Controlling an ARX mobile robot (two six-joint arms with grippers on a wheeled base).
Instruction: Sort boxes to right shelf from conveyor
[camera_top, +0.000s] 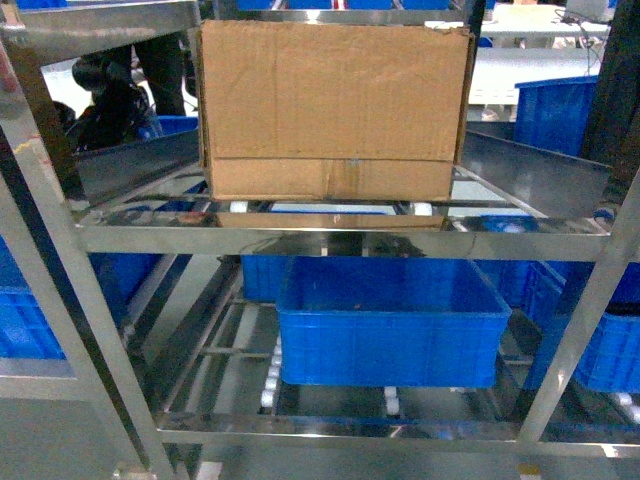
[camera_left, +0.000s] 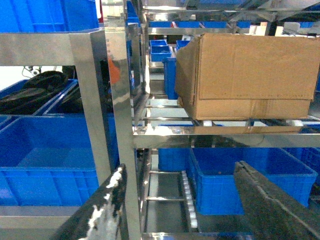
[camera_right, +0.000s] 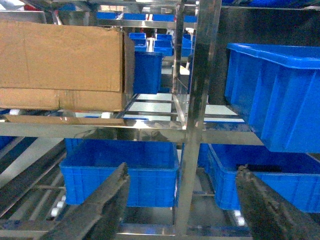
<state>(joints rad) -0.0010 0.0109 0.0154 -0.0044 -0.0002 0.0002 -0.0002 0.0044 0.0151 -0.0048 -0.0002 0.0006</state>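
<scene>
A large brown cardboard box (camera_top: 335, 110) sits on the upper tier of the stainless-steel right shelf (camera_top: 340, 240), resting on its white roller rails. The same box (camera_left: 247, 75) appears at the upper right of the left wrist view, and the box (camera_right: 62, 65) fills the upper left of the right wrist view. My left gripper (camera_left: 180, 175) is open and empty, held back from the shelf's front post. My right gripper (camera_right: 182, 175) is also open and empty, in front of the shelf. Neither gripper shows in the head view. The conveyor is out of view.
A blue plastic crate (camera_top: 390, 320) stands on the lower tier under the box. More blue crates (camera_left: 47, 150) fill the neighbouring rack on the left, and a blue crate (camera_right: 275, 95) sits on the rack to the right. Slanted steel posts (camera_top: 70, 270) frame the shelf front.
</scene>
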